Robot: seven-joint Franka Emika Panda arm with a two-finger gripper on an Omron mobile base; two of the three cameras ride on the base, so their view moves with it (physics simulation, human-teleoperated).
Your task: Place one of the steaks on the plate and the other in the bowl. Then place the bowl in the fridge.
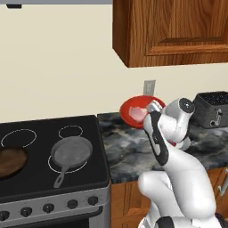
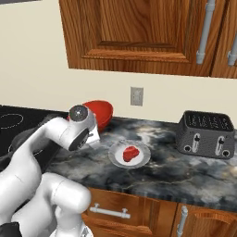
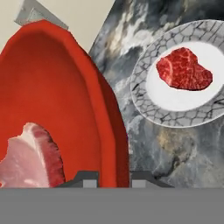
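Bowl, glossy red, is being seen in the left base view tilted up above the dark marbled countertop, with the paler pink steak lying inside it. The hand is being pressed against the bowl's right rim. A grey frying pan is sitting on the black stove.

In the right base view, the bowl is being held beside the arm's wrist, near the patterned plate carrying the bright red steak; a dark toaster is standing well apart.

In the hand view, the fingertips are being closed tight on the bowl's rim, the pink steak resting inside, the plate lying beside.
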